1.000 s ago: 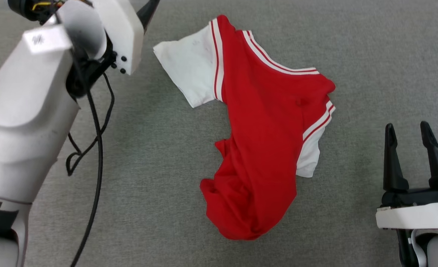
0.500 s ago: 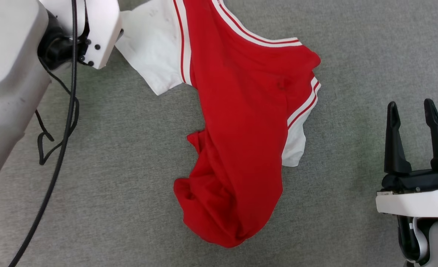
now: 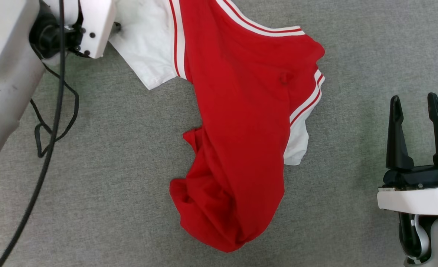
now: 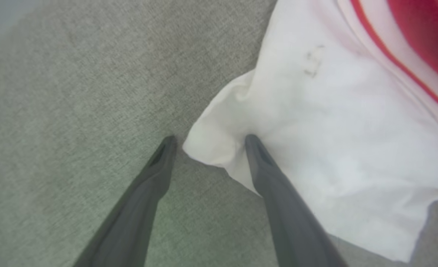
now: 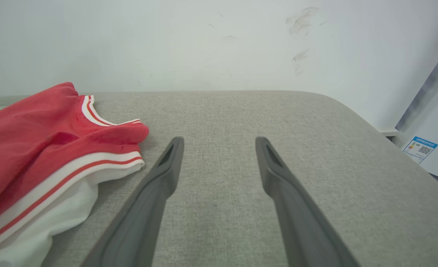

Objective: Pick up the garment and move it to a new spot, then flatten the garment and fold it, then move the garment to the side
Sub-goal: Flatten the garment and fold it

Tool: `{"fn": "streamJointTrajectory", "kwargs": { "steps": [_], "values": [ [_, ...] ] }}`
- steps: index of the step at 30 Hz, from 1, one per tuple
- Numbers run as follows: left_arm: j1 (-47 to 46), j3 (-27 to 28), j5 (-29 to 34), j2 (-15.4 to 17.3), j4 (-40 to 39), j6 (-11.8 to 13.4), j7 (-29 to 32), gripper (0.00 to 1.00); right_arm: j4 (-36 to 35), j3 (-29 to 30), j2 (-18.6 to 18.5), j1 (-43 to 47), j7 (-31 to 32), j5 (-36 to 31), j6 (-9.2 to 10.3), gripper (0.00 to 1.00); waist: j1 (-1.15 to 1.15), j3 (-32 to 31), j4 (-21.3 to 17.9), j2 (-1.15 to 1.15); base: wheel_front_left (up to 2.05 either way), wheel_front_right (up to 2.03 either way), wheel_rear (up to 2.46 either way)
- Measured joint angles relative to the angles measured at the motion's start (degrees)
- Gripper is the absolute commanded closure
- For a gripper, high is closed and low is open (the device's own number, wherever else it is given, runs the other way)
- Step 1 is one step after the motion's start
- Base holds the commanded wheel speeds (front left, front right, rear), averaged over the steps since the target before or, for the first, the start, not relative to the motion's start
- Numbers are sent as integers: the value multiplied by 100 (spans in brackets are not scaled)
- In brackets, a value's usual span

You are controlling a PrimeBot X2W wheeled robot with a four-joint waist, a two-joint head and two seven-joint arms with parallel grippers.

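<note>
Grey fabric-topped desk (image 3: 352, 44) against a plain white wall (image 5: 204, 44), with the garment (image 3: 241, 129) lying on it in a crumpled heap. Its red body is bunched up at the near end, one white sleeve (image 4: 334, 129) is spread flat at its far left corner, and the other sleeve (image 3: 297, 144) is tucked half under its right edge.

What's new compared with a second ago: the head camera has swung, so the whole shot shifted. The garment's shape looks the same though, so I don't think it moved at all. What did move is the left arm, which has come in on that far left sleeve.

Left pincer (image 4: 210, 138) is spread wide and straddles the sleeve's outer corner, one finger dimpling the cloth and the other over bare desk just off the edge. Nothing gripped yet. Right pincer (image 3: 413, 96) is also wide open and empty, parked well off the garment's right side.

My read is the flattening is under way, with that sleeve about to be gripped and pulled straight, and the folding is still ahead. A black cable (image 3: 52, 122) dangles off the left arm, left of the garment. No bins or boxes that I can spot.
</note>
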State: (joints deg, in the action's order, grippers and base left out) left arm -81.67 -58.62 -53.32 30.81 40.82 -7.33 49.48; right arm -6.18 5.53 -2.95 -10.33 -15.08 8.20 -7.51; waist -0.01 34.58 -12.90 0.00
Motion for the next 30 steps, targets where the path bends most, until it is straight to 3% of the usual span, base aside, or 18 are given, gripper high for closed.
{"fn": "streamJointTrajectory", "kwargs": {
  "steps": [9,20,30],
  "values": [
    [102,-398,-68,-12,-98,-7,-938,100,36,51,0,4,0,-74,-1,0,1,-240,177,0,0,0,0],
    [751,-675,-623,847,-396,-7,-1645,100,132,166,1,259,0,-254,-1,0,0,-889,816,0,0,0,0],
    [1714,-588,-1276,1399,153,-7,-1871,100,151,250,2,451,0,-332,-1,0,0,-1287,1374,0,0,0,0]
  ]
}}
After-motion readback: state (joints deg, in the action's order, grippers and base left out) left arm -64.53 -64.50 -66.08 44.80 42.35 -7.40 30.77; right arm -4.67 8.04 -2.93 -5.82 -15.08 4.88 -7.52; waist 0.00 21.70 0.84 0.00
